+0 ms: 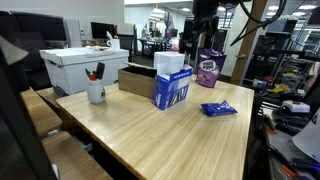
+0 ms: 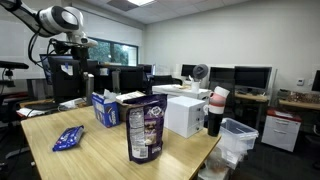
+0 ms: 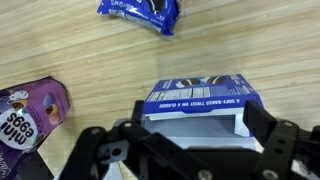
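**Box could tip**

Your end effector (image 3: 190,150) hangs empty, jaws wide, over the blue box (image 3: 195,100) standing on the worktop (image 3: 275,50) near the purple bag (image 3: 30,120). Come down off-centre and a finger may catch its open flap and topple it.

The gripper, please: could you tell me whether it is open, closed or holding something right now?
Gripper: open, holding nothing, poised above the open blue box.

The wooden table (image 1: 150,135) bears a blue box (image 1: 172,90), purple bag (image 1: 208,70), blue packet (image 1: 218,109), white cup (image 1: 96,94) and white carton (image 1: 85,68).
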Controlling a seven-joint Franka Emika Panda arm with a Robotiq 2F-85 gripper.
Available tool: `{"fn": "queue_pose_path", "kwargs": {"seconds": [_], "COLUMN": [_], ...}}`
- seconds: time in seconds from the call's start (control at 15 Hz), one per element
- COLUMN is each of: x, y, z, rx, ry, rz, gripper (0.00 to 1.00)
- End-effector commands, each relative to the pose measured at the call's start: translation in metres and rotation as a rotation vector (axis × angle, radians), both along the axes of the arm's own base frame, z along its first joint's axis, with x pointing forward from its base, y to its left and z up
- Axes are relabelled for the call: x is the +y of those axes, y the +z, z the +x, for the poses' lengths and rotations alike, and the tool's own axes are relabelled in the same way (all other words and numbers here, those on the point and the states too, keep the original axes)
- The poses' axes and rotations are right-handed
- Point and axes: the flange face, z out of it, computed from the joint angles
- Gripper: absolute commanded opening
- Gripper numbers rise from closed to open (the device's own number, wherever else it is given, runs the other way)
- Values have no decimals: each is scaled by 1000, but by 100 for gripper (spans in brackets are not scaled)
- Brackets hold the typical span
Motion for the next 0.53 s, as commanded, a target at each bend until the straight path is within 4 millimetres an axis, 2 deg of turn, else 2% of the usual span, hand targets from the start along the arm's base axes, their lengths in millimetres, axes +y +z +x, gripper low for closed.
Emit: {"fn": "queue_pose_path", "kwargs": {"seconds": [0.0, 0.47], "x": [5, 8], "y": [-4, -13], "z": [16, 40], "rx": [-19, -11], "ry": [0, 167], "rz": [23, 62], "gripper": [100, 100]}}
